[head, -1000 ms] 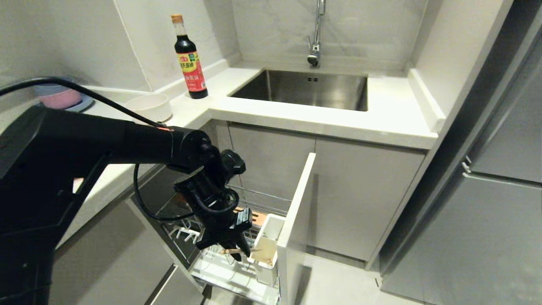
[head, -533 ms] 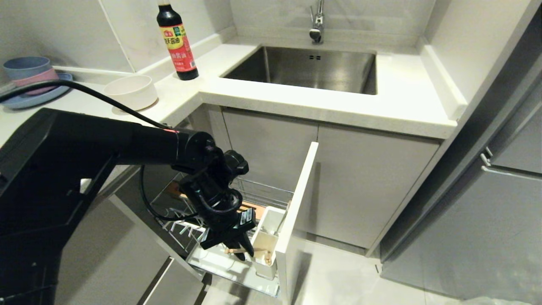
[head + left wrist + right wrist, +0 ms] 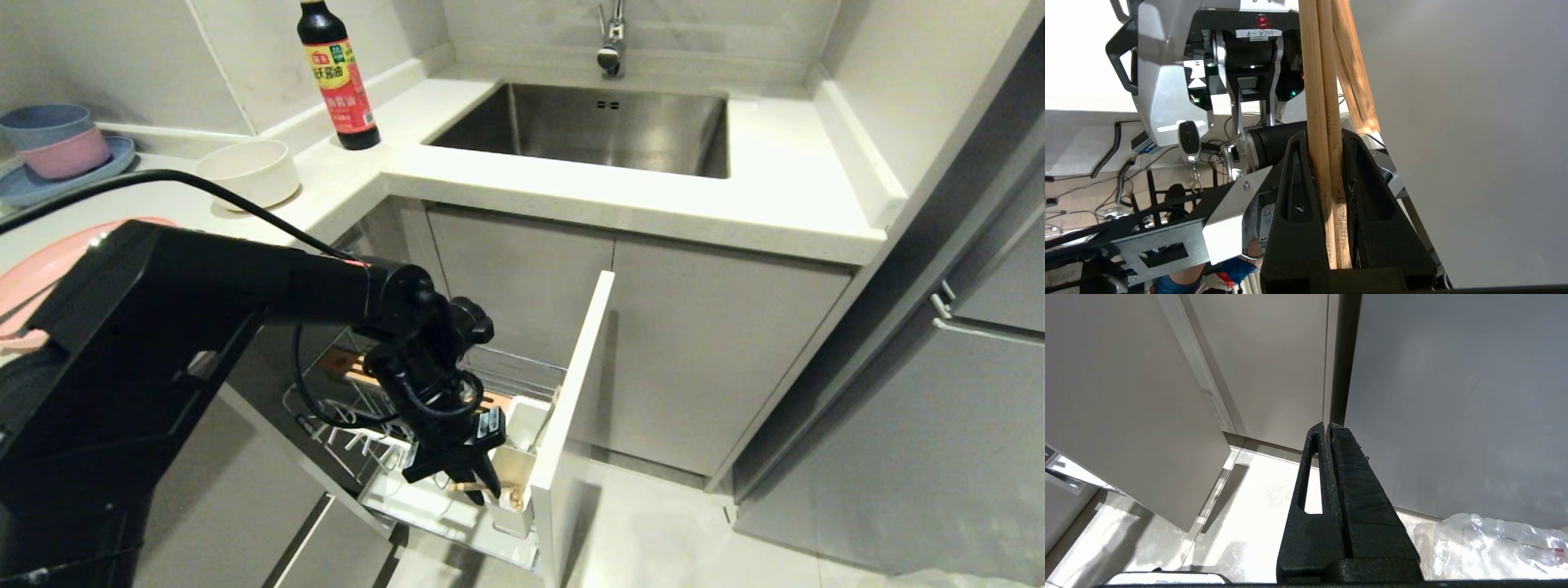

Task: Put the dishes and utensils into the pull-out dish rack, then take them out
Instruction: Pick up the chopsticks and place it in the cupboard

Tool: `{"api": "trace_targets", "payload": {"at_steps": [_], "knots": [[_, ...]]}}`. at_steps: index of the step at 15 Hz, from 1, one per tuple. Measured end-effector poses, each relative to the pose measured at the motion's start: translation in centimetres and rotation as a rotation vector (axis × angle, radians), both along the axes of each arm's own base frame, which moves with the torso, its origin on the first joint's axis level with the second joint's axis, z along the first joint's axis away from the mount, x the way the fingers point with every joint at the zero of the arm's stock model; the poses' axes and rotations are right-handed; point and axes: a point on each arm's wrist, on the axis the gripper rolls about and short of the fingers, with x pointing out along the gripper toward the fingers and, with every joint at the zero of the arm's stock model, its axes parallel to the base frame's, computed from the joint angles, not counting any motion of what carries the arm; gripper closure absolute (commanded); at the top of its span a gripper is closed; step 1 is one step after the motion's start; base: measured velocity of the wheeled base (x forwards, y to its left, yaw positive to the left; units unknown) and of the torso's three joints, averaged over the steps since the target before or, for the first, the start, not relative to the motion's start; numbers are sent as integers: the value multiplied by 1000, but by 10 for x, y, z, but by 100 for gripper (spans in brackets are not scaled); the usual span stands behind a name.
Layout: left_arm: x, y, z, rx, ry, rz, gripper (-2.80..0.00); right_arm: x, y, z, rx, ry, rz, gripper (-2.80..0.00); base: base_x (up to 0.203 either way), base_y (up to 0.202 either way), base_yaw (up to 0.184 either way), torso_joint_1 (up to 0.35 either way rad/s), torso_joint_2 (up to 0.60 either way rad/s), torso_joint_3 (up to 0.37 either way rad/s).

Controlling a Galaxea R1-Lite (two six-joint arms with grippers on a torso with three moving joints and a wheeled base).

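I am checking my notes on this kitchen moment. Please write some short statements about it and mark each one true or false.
1. The left claw is shut on the chopsticks. True.
2. The cream bowl sits in the rack. False: it stands on the counter, near the soy sauce bottle.
3. The rack is pulled out of the cabinet. True.
4. The right claw holds the spoon. False: it is shut and empty, pointing at the floor.
5. The pink plate is in the sink. False: it lies on the counter at the left edge.
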Motion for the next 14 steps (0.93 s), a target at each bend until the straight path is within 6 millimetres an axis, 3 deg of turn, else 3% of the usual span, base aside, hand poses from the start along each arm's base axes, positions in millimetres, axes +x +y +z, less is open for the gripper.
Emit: {"api": "trace_targets", "payload": {"at_steps": [12,13,14], "knots": [[20,-7,-32,81,-14,21,0,0,0,0,0,0,0,0,0,0,0,0,0,0],[20,-7,-33,82,-13,21,-280,0,0,0,0,0,0,0,0,0,0,0,0,0],[20,-8,-34,83,-11,20,-280,0,0,0,0,0,0,0,0,0,0,0,0,0]]}}
